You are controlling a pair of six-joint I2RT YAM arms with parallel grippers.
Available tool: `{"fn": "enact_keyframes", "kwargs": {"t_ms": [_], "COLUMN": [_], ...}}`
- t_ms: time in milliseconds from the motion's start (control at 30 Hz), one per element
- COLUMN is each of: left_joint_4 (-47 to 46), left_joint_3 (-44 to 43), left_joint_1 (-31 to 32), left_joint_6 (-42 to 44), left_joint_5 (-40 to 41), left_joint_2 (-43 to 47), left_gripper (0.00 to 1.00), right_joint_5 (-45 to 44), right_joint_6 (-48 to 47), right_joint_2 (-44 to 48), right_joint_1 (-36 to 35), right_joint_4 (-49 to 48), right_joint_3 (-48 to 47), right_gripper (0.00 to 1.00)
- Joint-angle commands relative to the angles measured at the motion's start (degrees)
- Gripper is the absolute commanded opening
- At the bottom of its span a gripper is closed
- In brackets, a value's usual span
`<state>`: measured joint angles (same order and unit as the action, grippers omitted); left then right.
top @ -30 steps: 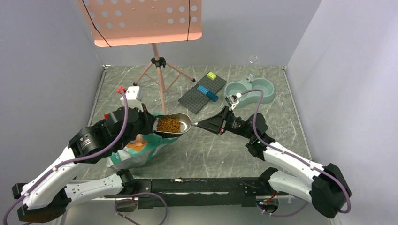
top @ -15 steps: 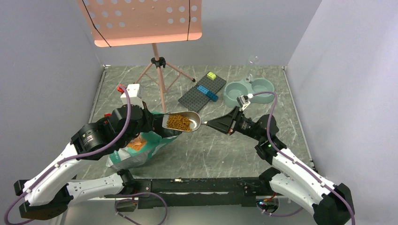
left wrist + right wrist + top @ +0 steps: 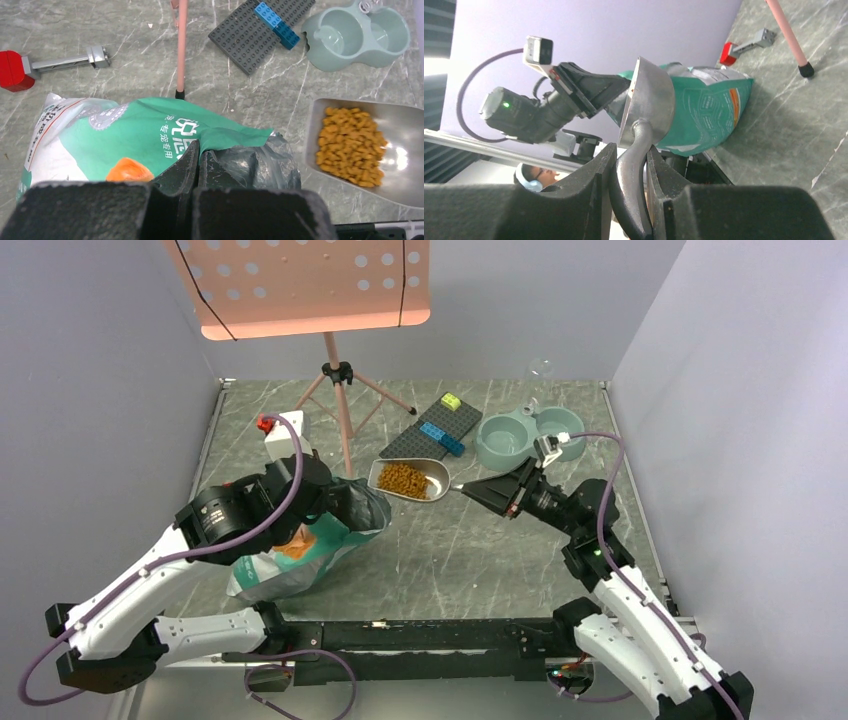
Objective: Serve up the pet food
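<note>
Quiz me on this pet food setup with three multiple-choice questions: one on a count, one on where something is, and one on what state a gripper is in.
1. How many basins does the double bowl have?
A. four
B. three
C. two

2. Where is the kibble that can be seen?
A. in the metal scoop
B. in the double bowl
C. on a plate

3. What state is the right gripper in?
A. open and empty
B. shut on the metal scoop
C. shut on the double bowl

Answers:
1 C: the left wrist view shows two round basins side by side, both empty.
2 A: the orange-brown pellets are heaped inside the scoop.
3 B: the right wrist view shows both fingers pressed against the scoop's handle.
</note>
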<state>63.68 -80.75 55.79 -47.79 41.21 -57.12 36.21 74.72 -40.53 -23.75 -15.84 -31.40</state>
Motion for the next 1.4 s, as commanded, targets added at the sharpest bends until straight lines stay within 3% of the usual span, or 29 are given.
{"fn": "enact_keyframes", "kwargs": {"t_ms": [0, 167, 400, 867, 1367], "left_joint_4": [1.0, 0.4, -1.1, 0.5, 1.7], "left_joint_3": [-1.3, -1.0, -1.5, -6.4, -7.5], "left_joint_1": [-0.1, -0.2, -0.2, -0.2, -0.2], "left_joint_6": [-3.9, -1.2, 6.1, 14.5, 13.8], "left_joint_5": [7.4, 6.7, 0.7, -9.5, -11.2], "left_joint_2": [0.4, 1.1, 4.6, 8.7, 11.0], "left_gripper": [0.00, 0.00, 0.00, 0.00, 0.00], "right_joint_5": [-0.3, -5.2, -10.0, -0.7, 4.6], "right_joint_6": [0.7, -1.6, -2.4, -7.2, -19.7], "right_joint_2": [2.5, 2.9, -0.4, -7.5, -20.5], "right_joint_1": [1.9, 3.8, 10.1, 37.7, 44.9], "right_joint_4": [0.8, 7.7, 6.3, -3.4, -5.8], "right_joint_3": [-5.9, -10.5, -11.0, -3.6, -3.4], "right_gripper": [0.00, 0.00, 0.00, 0.00, 0.00]}}
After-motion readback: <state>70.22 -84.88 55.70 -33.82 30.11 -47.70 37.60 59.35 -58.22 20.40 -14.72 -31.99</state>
